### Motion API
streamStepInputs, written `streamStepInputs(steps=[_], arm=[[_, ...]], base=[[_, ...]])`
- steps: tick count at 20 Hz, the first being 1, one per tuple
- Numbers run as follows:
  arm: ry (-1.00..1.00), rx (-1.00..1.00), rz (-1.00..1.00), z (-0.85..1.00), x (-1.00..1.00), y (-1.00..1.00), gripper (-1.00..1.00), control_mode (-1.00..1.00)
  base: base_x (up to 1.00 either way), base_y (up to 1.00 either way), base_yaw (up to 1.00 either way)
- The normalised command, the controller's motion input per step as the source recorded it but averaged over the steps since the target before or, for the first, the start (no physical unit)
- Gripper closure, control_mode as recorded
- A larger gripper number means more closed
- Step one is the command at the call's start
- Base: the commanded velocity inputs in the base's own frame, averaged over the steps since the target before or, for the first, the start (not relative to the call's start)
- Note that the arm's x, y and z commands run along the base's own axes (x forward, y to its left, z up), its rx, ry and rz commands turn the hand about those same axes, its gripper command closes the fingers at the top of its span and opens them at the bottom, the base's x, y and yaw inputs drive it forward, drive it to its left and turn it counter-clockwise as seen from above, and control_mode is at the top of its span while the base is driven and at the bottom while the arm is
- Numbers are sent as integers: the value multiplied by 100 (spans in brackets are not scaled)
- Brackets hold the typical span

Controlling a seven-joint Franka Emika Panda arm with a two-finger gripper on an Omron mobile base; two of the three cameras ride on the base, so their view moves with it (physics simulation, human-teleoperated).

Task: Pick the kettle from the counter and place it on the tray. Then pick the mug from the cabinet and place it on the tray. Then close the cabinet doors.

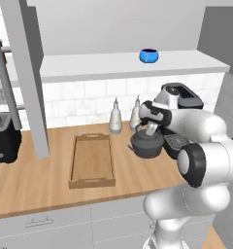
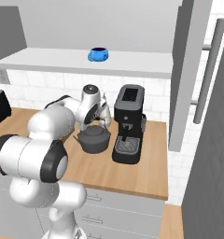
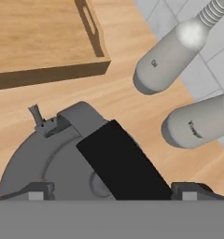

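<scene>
Right under the hand camera sits the kettle (image 3: 62, 154) on the counter (image 1: 45, 189), its arched handle between the gripper (image 3: 111, 192) fingers, which stand wide apart, unclamped. Beside it lies the tray (image 1: 91, 160); two grey bottles (image 3: 172, 56) stand near.

Upper grey bottle (image 3: 167, 60): small dark mark, too blurred to read.
Lower grey bottle (image 3: 198, 123): faint lettering, unreadable.

Matt dark grey cast-iron-look kettle (image 3: 62, 158), light wood-grain counter (image 1: 36, 185), smooth pale wooden tray (image 1: 91, 160), glossy blue mug (image 1: 148, 55), two smooth grey bottles (image 3: 172, 58), black plastic-look coffee machine (image 2: 129, 123)
</scene>
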Motion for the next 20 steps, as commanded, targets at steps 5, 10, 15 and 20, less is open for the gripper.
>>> streamStepInputs(steps=[5, 10, 15, 20], arm=[[1, 0, 1, -23, 0, 0, 100, -100], [0, 0, -3, -8, -23, 0, 100, -100], [0, 0, -12, -2, -24, 0, 100, -100], [0, 2, -16, 5, -22, 0, 100, -100]], base=[[0, 0, 0], [0, 0, 0], [0, 0, 0], [0, 0, 0]])
